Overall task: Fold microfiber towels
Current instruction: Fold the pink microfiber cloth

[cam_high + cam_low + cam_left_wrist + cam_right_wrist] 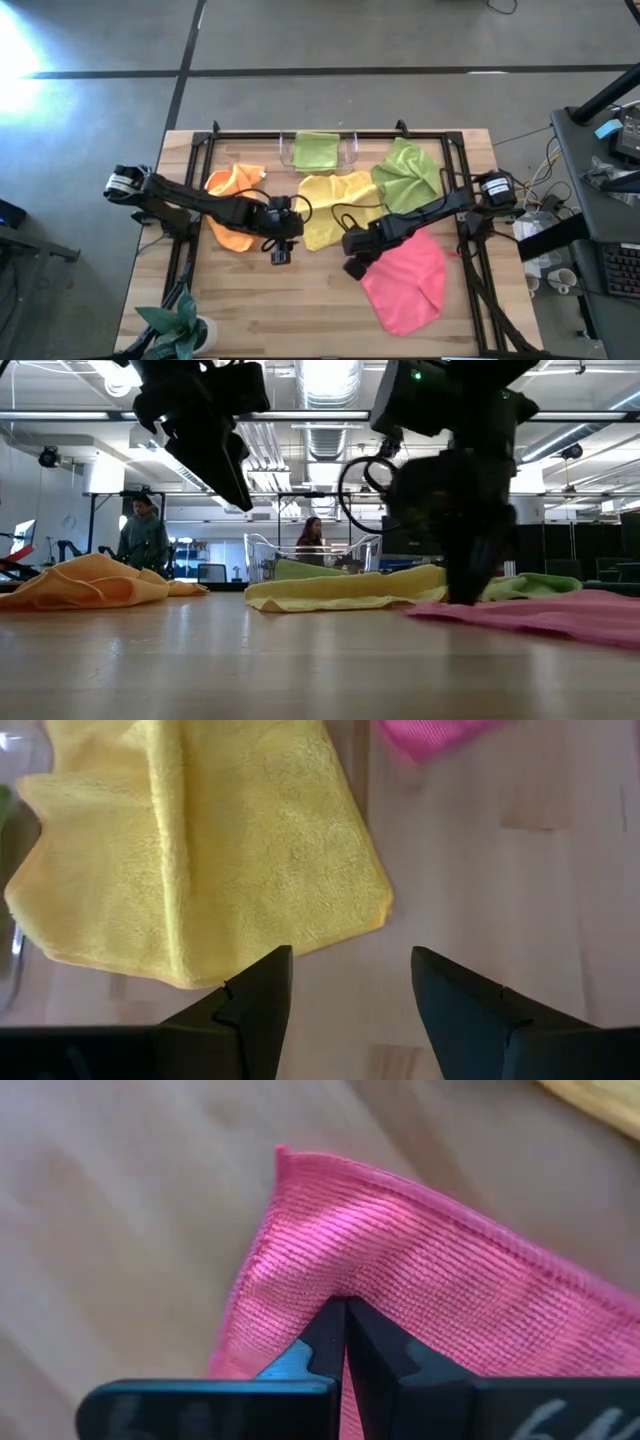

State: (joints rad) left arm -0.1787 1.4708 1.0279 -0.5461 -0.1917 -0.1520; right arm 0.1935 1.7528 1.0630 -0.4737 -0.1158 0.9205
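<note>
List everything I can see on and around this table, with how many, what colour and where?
pink towel: one, pink, front right, corner pinched
yellow towel: one, yellow, centre
orange towel: one, orange, left
green towels: two, lime; one back right, one in the tray
tray: one, clear, back centre
plant: one, green, front left corner
table: one, light wood
people: two, background
left end effector: open, near the yellow towel
right end effector: shut on the pink towel

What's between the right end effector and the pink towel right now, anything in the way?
Nothing visible. The right end effector is already shut on the pink towel near its corner, on the bare wooden table. The yellow towel lies apart from that corner.
</note>
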